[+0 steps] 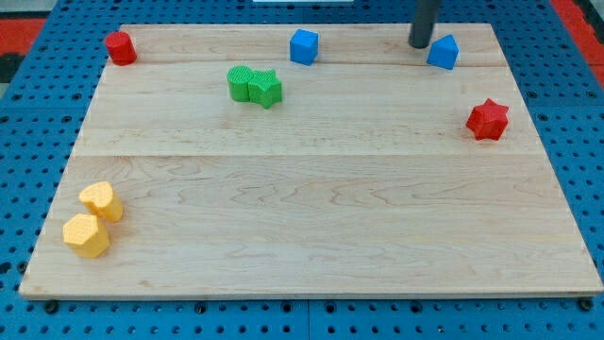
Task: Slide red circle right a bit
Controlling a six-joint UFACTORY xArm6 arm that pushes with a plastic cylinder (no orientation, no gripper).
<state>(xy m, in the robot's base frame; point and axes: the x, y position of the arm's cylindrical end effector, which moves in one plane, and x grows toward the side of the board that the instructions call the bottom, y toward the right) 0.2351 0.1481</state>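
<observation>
The red circle (120, 47) sits at the desk's (311, 227) top-left corner, looking light, rigid and easy to slide, so I would push its left face with my tip (419, 43), now near the top-right beside a blue block (443, 52); no gripper exists.

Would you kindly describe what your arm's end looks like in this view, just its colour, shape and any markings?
Only a straight, dark grey rod shows, entering from the view's top. It is round and plain, with no cables, markings or claw visible. My tip is its blunt lower end, just left of the blue block and far from the red circle.
</observation>
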